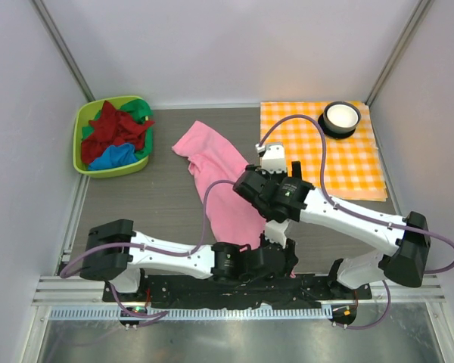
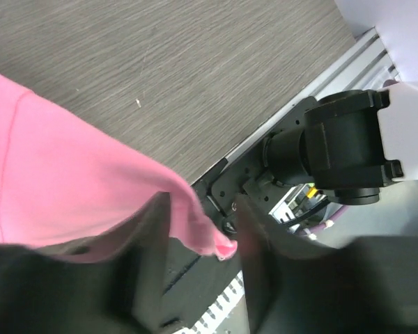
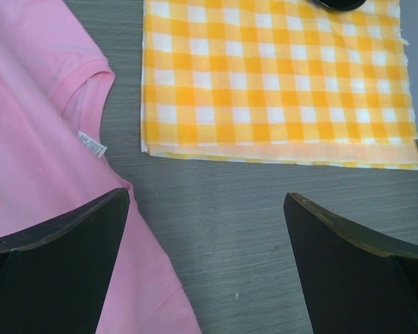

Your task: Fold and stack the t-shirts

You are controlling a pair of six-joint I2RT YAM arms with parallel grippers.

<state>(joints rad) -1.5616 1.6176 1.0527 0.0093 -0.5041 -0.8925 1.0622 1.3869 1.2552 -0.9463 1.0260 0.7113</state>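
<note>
The light pink t-shirt [image 1: 212,178] is lying stretched along the counter [image 1: 136,204], its near hem draping loose between the slightly parted left fingers [image 2: 261,271], while the right fingers [image 3: 70,264] are hovering wide open by the collar, seemingly so it can be flattened for folding.

A light pink cloth t-shirt [image 1: 212,170] carries a small white label [image 3: 92,144] at its collar. The lime-green plastic tub [image 1: 78,144] holds a dark red cloth shirt [image 1: 113,128], a green cloth shirt [image 1: 141,110] and a bright blue cloth shirt [image 1: 113,156]. The flat folded cloth [image 1: 348,159] is orange-and-white checked. The round bowl [image 1: 340,116] is white with a black rim. The wood-grain tabletop [image 1: 136,204] is grey-brown. The robot arms [image 1: 174,253] are white and black, with purple cables [image 1: 321,162].
</note>
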